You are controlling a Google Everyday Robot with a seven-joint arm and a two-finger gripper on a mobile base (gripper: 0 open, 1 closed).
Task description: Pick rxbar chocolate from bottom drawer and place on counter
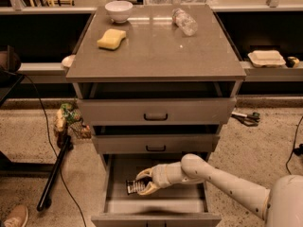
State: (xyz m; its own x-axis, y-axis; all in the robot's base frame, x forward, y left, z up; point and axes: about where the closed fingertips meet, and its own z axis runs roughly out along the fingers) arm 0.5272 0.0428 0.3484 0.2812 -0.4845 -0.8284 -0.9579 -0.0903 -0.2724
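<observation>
The bottom drawer [113,193] is pulled out, plain grey inside. The rxbar chocolate [133,187], a small black bar with pale lettering, is at the drawer's left middle. My gripper [145,183] reaches into the drawer from the right. Its two pale fingers [145,174] stand one above and one below the bar's right end, closed on it. The bar seems slightly off the drawer floor. The counter [156,56] is the glossy grey-brown top of the cabinet, well above the gripper.
On the counter are a yellow sponge [111,39], a white bowl [119,10] and a lying plastic bottle [184,21]. The two upper drawers [156,112] are partly open and overhang the bottom drawer. A black pole [56,173] and a cable lie on the floor at left.
</observation>
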